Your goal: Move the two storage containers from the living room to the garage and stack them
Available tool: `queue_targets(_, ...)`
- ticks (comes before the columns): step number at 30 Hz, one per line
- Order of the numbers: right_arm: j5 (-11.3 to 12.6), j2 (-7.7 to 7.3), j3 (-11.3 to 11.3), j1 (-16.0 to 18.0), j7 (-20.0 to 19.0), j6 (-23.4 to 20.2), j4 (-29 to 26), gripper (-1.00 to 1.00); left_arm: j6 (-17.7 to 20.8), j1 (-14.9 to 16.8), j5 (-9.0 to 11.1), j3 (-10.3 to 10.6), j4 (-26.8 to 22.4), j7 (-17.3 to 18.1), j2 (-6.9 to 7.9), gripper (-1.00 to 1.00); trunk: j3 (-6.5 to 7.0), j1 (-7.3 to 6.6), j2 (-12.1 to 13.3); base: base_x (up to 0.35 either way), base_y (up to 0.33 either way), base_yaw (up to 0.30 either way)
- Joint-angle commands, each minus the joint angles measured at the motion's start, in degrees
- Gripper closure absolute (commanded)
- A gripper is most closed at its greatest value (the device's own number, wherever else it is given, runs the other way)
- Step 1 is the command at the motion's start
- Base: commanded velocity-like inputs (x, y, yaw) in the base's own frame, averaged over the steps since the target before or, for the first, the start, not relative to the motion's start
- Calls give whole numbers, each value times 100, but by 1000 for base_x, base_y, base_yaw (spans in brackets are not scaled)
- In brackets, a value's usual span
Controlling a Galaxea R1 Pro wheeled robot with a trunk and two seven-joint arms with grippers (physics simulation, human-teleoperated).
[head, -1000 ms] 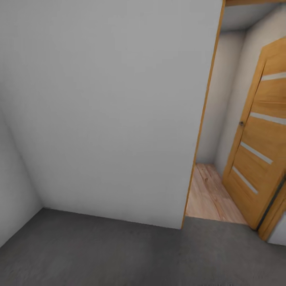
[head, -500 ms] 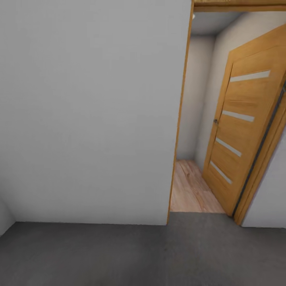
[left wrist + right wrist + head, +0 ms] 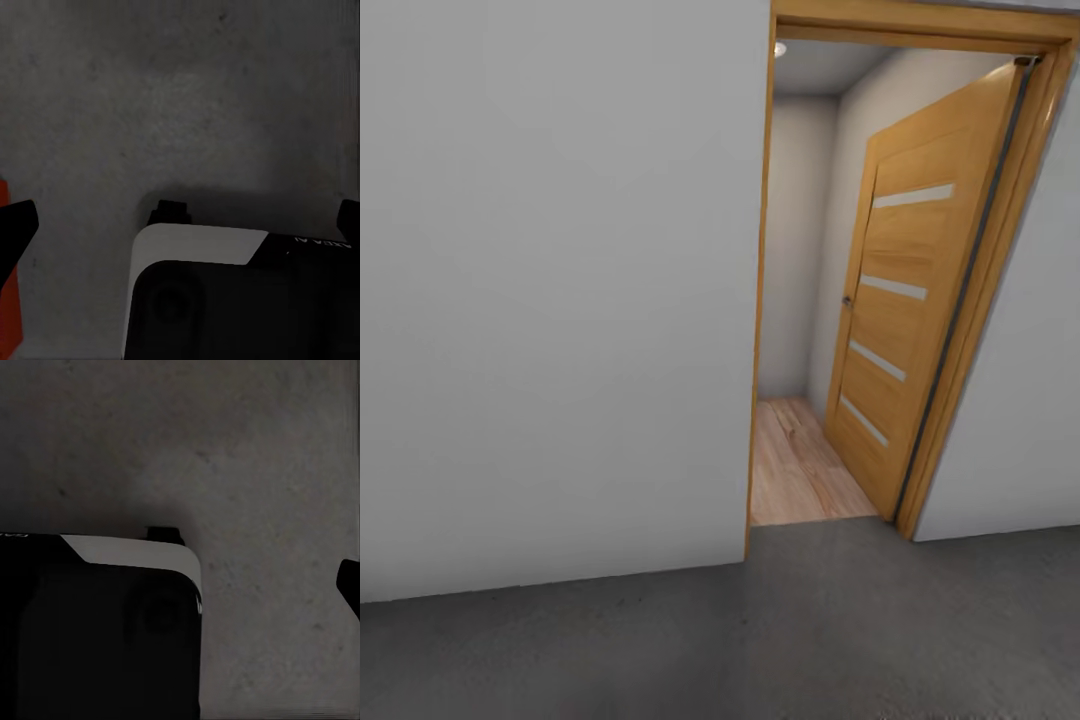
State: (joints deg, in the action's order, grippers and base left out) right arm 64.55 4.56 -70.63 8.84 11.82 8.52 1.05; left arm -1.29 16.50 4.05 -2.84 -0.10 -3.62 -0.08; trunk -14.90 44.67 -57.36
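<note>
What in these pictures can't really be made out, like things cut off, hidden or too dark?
- Orange-red object, left wrist view: cut by the picture's edge, just a strip over the concrete floor; too little shows to identify it.
- Left gripper: a dark fingertip at each side edge, so it reads open.
- Right gripper, right wrist view: one fingertip shows; the opening cannot be judged.
- Room behind the door, head view: wall and frame hide most of it.

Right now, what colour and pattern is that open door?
Honey-orange wooden door with four pale horizontal strips, clearest in the head view.
</note>
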Motion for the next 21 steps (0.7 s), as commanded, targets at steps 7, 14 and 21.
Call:
queue_targets(7, 47, 1, -48, 4, 4, 16, 10, -100, -12, 2, 43, -24, 1, -7, -1, -100, -7, 0, -5, 0, 0, -297)
queue_targets(14, 47, 1, -48, 4, 4, 17, 10, -100, -14, 2, 43, -24, 1, -7, -1, -100, -7, 0, -5, 0, 0, -297)
queue_targets(21, 47, 1, -48, 4, 4, 17, 10, -100, -13, 2, 43, -24, 1, -7, -1, -100, -7, 0, -5, 0, 0, -297)
